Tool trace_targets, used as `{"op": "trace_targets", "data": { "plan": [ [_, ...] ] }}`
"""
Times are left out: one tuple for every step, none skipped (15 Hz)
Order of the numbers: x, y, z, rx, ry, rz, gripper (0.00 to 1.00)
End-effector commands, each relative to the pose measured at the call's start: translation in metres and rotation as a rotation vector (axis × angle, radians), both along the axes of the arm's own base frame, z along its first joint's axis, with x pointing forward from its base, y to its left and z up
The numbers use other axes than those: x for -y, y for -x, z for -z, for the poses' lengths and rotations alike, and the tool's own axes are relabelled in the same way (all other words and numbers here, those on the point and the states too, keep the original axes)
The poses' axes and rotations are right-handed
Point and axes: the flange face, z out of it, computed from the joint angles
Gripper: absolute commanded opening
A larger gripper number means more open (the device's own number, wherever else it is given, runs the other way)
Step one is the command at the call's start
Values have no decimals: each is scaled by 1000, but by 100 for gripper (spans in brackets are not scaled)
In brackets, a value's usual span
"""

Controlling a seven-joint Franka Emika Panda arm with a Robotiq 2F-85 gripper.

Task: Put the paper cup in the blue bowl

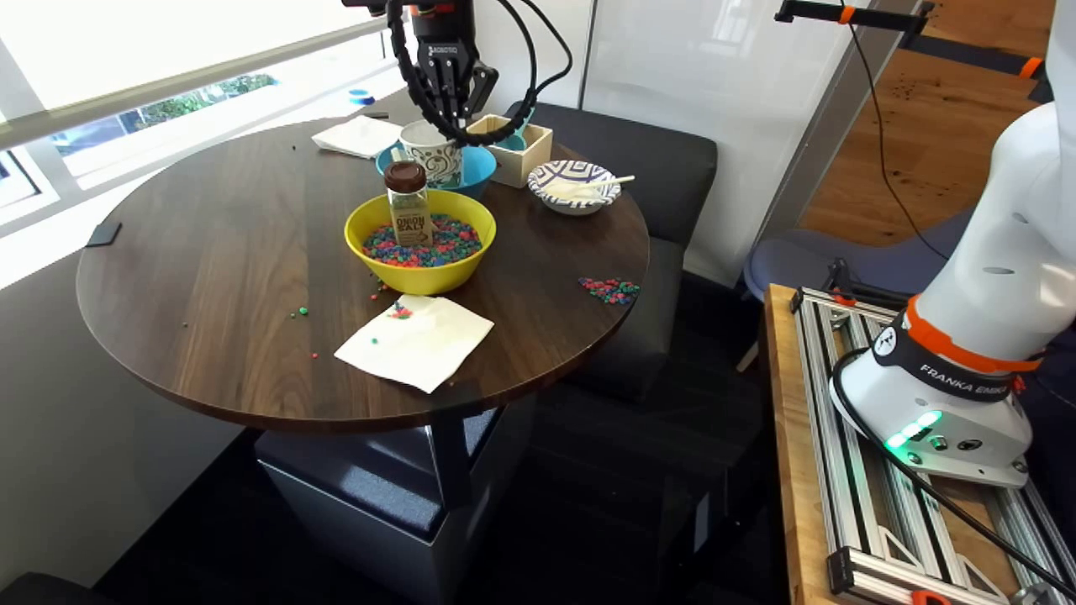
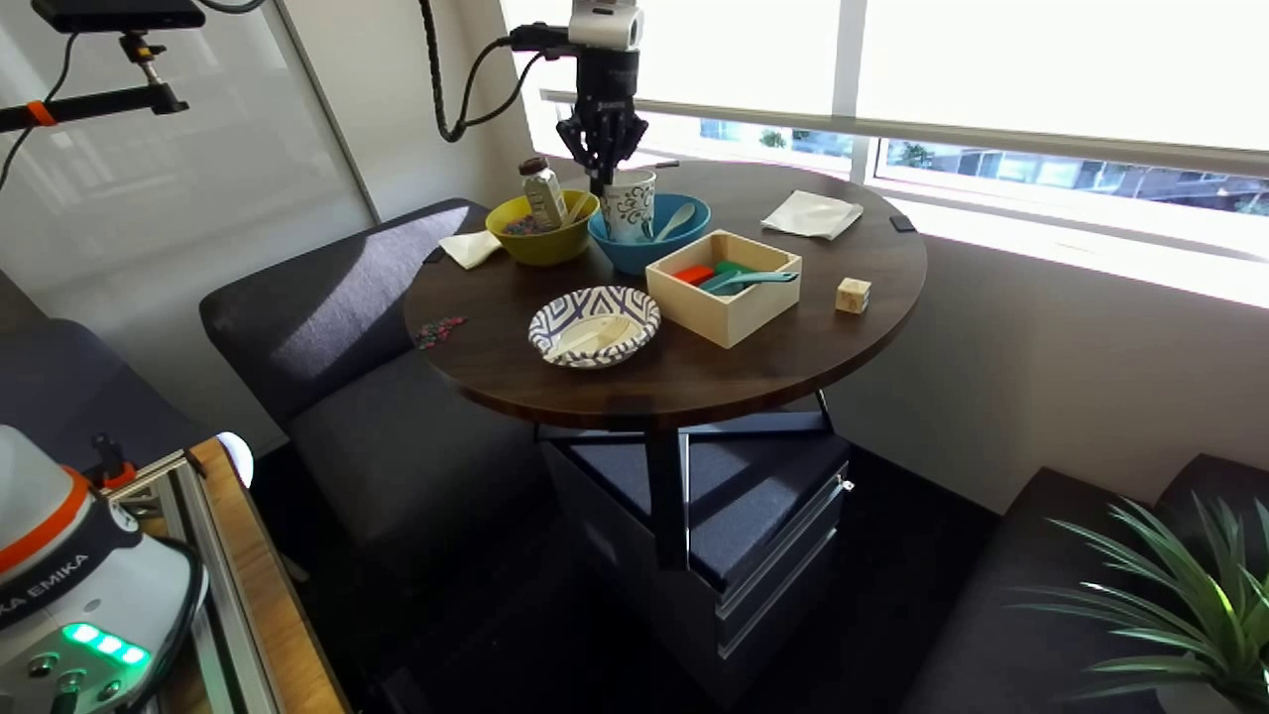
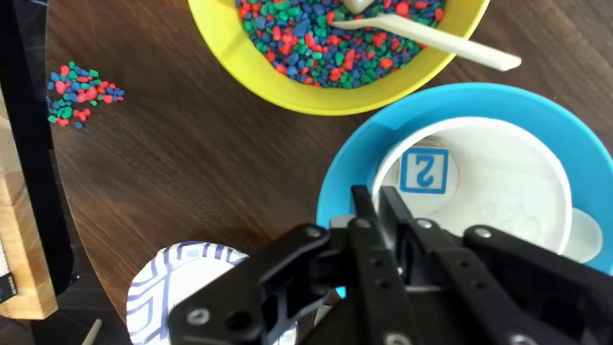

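Pale window blinds (image 2: 1031, 59) span the background in an exterior view, beyond a round counter (image 2: 813, 342) of dark brown wood. On it a round yellow bowl (image 2: 545, 248) holding red, green and blue granules (image 3: 325, 52) stands just beside the round bright-blue bowl (image 2: 634, 260), at the latter's nine o'clock as that camera sees it. From the blue bowl, an open pale-wood box (image 2: 694, 312) lies between four and five o'clock, and a white dish (image 2: 595, 300) patterned in purple at seven. The black pincer (image 3: 376, 191) is opening to release the wall of a cream-white tapered paper cup (image 2: 629, 203), at nine o'clock on its rim in the wrist view. The cup is upright inside the blue bowl; whether it bears on the bowl's floor I cannot tell. A clear, brown-capped jar (image 1: 410, 206) labelled onion salt sits in the yellow bowl. Inside the cup, toward ten o'clock in the wrist view, is a pale block (image 3: 425, 170) marked with a blue 2.
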Motion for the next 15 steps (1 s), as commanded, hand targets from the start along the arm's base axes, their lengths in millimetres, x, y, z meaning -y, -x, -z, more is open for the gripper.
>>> {"op": "trace_targets", "data": {
  "plan": [
    [-5, -4, 7, -40, -3, 19, 43],
    [-5, -5, 6, -36, -2, 21, 51],
    [-5, -5, 5, -31, -2, 23, 58],
    [-4, -4, 1, -19, -2, 25, 66],
    [-5, -4, -6, 0, -5, 24, 73],
    [-6, -2, -15, 24, -7, 21, 80],
    [-7, 0, -29, 61, -9, 16, 88],
    [-7, 1, -42, 97, -8, 13, 95],
    [-8, 4, -59, 148, -6, 11, 100],
    [-8, 7, -76, 206, 3, 16, 100],
    [-8, 8, -92, 267, 9, 18, 100],
    [-9, 11, -110, 341, 15, 15, 100],
    [-10, 13, -125, 407, 20, 1, 100],
    [-14, 15, -137, 465, 27, -52, 100],
    [-6, -1, -126, 398, 26, -8, 100]
  ]
}}
